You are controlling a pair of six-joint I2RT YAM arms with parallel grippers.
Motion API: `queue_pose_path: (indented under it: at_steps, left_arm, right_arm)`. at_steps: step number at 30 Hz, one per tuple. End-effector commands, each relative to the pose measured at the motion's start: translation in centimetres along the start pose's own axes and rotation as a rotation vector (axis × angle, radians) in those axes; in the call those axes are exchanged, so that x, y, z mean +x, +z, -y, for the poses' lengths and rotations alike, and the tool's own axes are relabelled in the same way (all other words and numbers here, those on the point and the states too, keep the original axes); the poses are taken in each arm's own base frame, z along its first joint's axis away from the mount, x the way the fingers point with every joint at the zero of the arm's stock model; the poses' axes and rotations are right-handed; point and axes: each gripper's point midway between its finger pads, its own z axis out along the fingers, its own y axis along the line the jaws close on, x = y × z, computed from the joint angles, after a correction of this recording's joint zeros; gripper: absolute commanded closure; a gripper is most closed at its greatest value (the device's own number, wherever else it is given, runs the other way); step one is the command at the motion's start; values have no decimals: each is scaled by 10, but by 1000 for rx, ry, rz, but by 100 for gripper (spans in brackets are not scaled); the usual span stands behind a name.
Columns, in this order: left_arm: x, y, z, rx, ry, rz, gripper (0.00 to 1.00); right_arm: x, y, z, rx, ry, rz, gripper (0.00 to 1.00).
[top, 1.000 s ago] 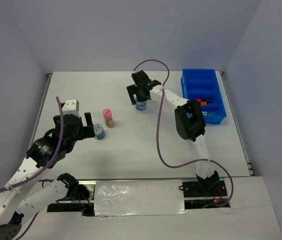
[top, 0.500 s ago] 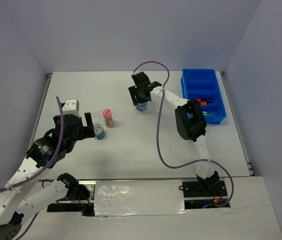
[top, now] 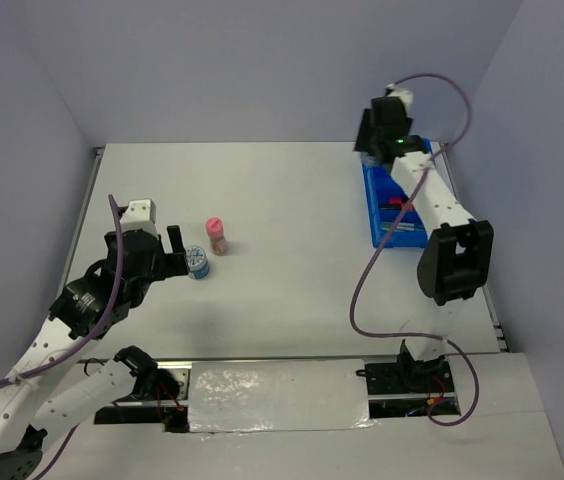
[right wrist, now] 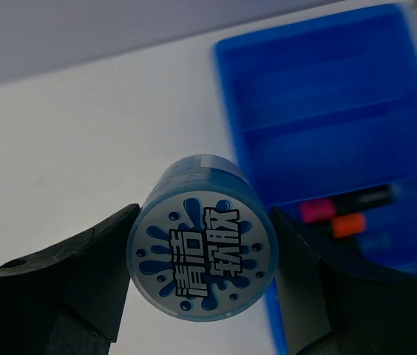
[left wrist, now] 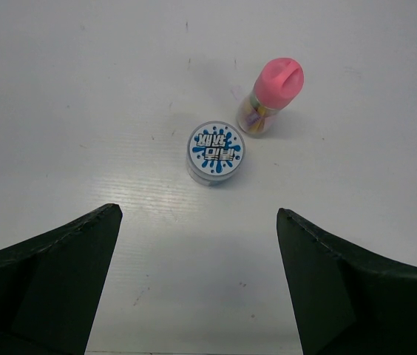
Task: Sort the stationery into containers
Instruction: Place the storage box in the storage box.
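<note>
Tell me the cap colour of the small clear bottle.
Pink rounded plastic cap, best seen in the left wrist view.

right pincer (right wrist: pixel 202 259) gripped tub (right wrist: pixel 201 248), lifted, carried to tray (right wrist: pixel 319 96)

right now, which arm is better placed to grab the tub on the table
Left: the left tool, open, faces the table tub by the pink bottle; the right tool holds the other tub at the blue tray.

blue-splattered tub (right wrist: pixel 202 255), pink-capped bottle (left wrist: pixel 270 96), blue tray (right wrist: pixel 327 96)
</note>
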Motion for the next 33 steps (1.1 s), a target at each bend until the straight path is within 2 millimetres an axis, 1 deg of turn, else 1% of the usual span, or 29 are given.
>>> queue_pose_path:
  at_steps: [1,2,4,5,6,8,9,10,11,13,14,15,16,22,27,28,33]
  left_arm:
    - [-10,-3,4,29,-10,41,1]
    - [-11,-3,4,30,-10,43,1]
    - [-10,-2,5,35,-8,40,1]
    - [-10,-3,5,37,-9,40,1]
    - [-9,-2,5,36,-6,38,1]
    - [-9,-2,7,43,-2,35,1]
    - [-9,-1,6,41,-2,34,1]
    - [-9,-1,7,45,1,33,1]
    - [-8,0,8,45,1,29,1]
    - [-8,0,9,52,7,27,1]
    - [-8,0,10,52,5,25,1]
    - [-8,0,10,53,8,26,1]
    - [-7,1,11,56,10,22,1]
    - [-7,0,11,61,9,24,1]
    - [-6,1,12,65,14,18,1]
    - [-7,1,13,67,14,19,1]
    - [-6,1,13,69,13,19,1]
  right_arm:
    - [-36,0,67,186,133,104,100]
    - [-38,6,84,217,146,98,100]
    - [-40,14,98,245,162,95,100]
    - [-37,23,108,260,160,85,100]
    - [-39,26,111,268,168,93,100]
    - [-35,36,121,283,186,83,100]
    - [-37,39,128,282,203,89,100]
    - [-36,43,125,251,210,83,100]
    - [-34,46,127,244,212,79,100]
    - [-38,50,126,226,194,87,100]
    - [-32,58,124,217,187,69,100]
    - [-34,58,123,218,185,66,100]
    - [-33,62,123,219,178,60,100]
    - [-13,87,117,182,174,18,100]
    - [-11,93,116,181,171,17,100]
    - [-7,98,117,187,165,5,100]
    - [3,104,119,199,158,-17,100]
